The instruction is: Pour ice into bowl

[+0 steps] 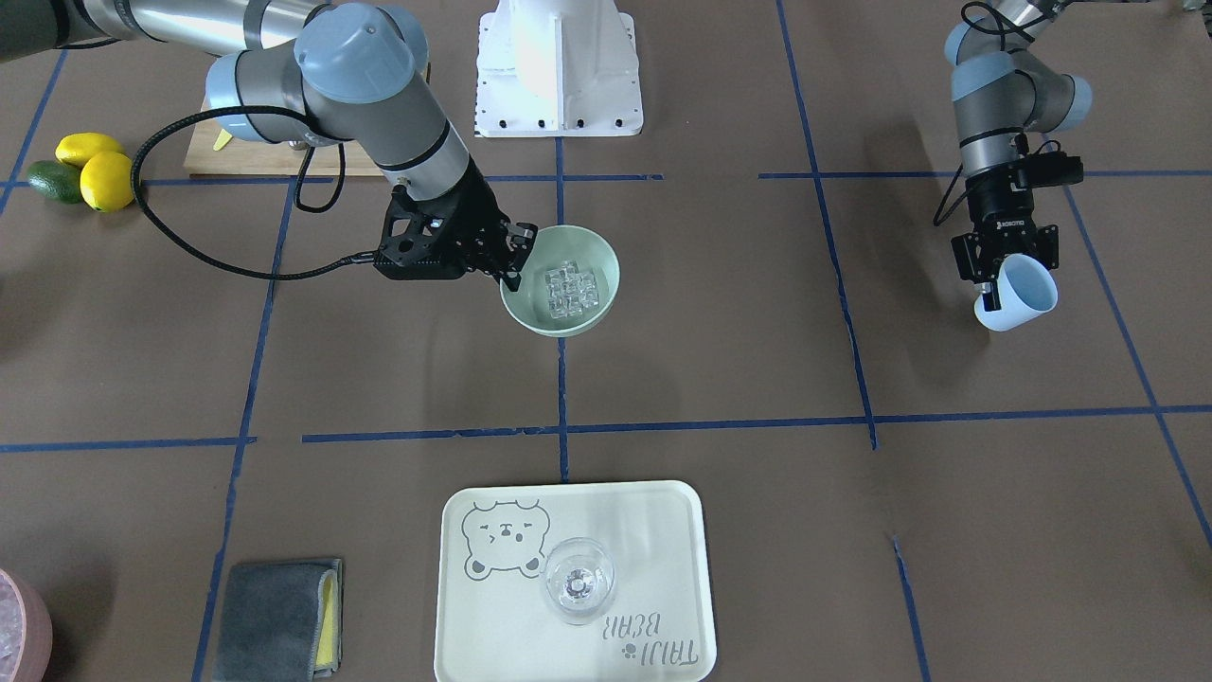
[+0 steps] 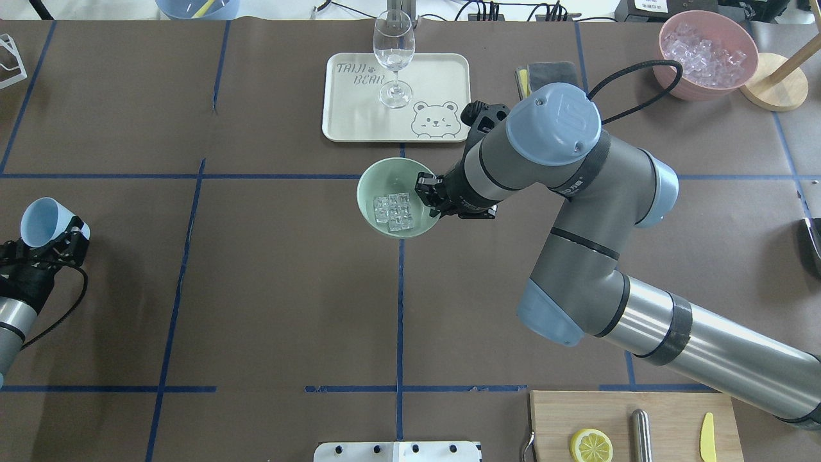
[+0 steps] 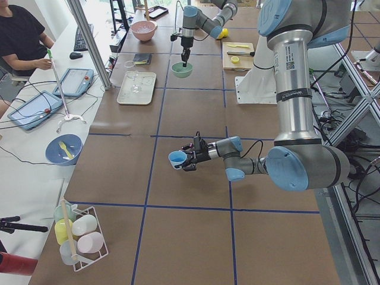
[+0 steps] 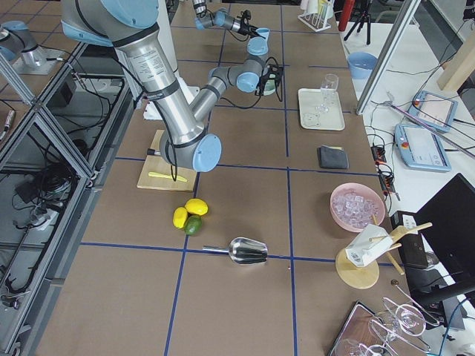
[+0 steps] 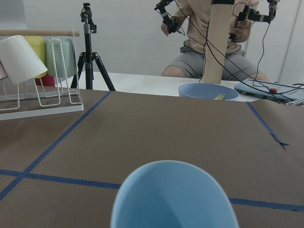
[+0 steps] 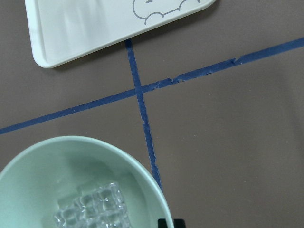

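Board (image 2: 616,417): wooden, is lying at the near edge of the counter (image 2: 276,289) on the robot's right, and is carrying a lemon slice (image 2: 591,445) and a yellow knife (image 2: 706,436).
Left pincer (image 1: 999,279): is hovering above the counter far out on the robot's left, and its fingers are clamping the wall of the cup.
Cup (image 1: 1023,294): light blue, is being held about upright, with its mouth facing up, well apart from the mint-green bowl.
Bowl (image 1: 589,248): mint-green, is being held above the middle of the counter over a blue tape line, between the robot's base and the tray.
Ice (image 1: 571,289): clear cubes are lying clustered together in the bottom of the bowl.
Right pincer (image 1: 516,256): is reaching down at the bowl's edge on the robot's right, and its fingers are pinching the rim.
Tray (image 1: 663,530): pale, with a bear print, is lying just beyond the bowl.
Glass (image 1: 579,580): clear and stemmed, is standing upright on the tray.
Cloth (image 1: 275,620): grey, folded, is lying beside the tray on the robot's right.
Pink bowl (image 2: 670,83): is standing at the far right corner and is holding a heap of clear cubes.
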Tool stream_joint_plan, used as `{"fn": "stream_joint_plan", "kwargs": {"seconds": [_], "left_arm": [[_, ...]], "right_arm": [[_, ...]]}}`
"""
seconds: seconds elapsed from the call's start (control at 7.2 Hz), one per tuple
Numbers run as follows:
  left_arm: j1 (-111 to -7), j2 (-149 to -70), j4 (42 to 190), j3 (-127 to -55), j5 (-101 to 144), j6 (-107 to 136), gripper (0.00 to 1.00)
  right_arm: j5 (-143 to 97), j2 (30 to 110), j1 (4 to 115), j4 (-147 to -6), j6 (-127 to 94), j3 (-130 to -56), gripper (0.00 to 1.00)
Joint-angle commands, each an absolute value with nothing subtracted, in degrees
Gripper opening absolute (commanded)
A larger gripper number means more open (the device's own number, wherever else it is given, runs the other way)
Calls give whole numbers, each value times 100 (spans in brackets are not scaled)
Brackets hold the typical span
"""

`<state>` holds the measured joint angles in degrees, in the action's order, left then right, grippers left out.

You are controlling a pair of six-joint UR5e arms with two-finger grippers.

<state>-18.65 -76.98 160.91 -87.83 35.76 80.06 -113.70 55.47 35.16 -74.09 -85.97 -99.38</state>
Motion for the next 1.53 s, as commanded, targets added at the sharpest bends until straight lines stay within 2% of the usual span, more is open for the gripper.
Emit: {"fn": "stream_joint_plan", "kwargs": {"seconds": [0.0,0.14,0.28,0.42,0.97,1.39], "left_arm": [[-1837,-7699,16084,-8780,3595,7972,51],[-1828,-7699,16084,-8728,3595,7972,69],[-1819,-7699,16084,-8728,3603,7972,94],[-1819,-7699,16084,-8728,3604,7972,100],[-1828,-7647,16119,-8797,3630,7665,100],[-1881,-7418,16137,-9315,3612,7401,100]], "right_arm": [[-11382,5678,3559,-7409,-8596,-10037,0],[-11382,5704,3568,-7409,-8596,-10055,0],[-11382,5713,3577,-7409,-8596,-10063,0],[-11382,5722,3595,-7409,-8596,-10072,0],[-11382,6783,3656,-7383,-7869,-10739,0],[-11382,7048,3691,-7321,-7805,-10775,0]]}}
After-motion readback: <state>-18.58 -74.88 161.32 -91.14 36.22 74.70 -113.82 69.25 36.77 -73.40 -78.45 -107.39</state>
